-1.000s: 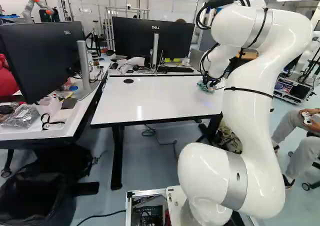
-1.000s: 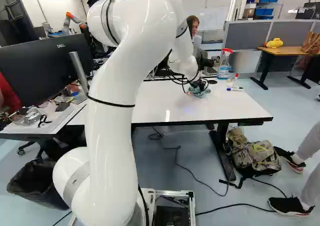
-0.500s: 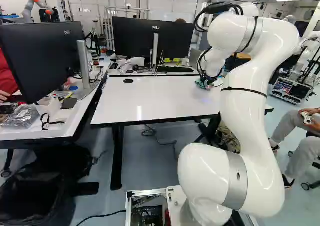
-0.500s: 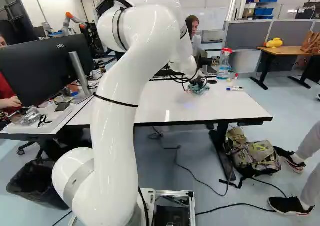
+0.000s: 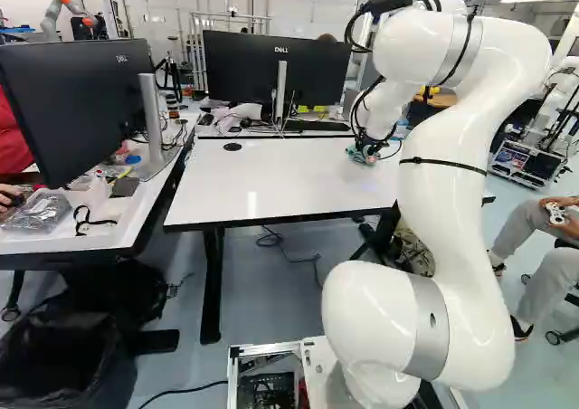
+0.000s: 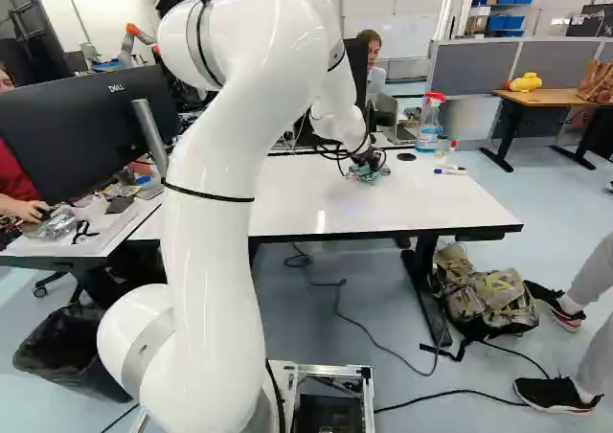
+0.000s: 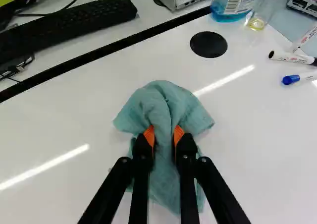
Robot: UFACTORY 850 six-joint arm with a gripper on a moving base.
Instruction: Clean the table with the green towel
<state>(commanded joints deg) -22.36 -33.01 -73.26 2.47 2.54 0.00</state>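
Towel (image 7: 165, 105): blue-green, bunched and creased, edges fanned out.
Fingers (image 7: 149, 136): pinching a gathered fold of towel.
Table (image 7: 69, 120): white, shiny, under the towel.

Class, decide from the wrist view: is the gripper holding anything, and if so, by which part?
Yes. The gripper holds the green towel by a bunched fold near its middle, pinched between the two orange pads.
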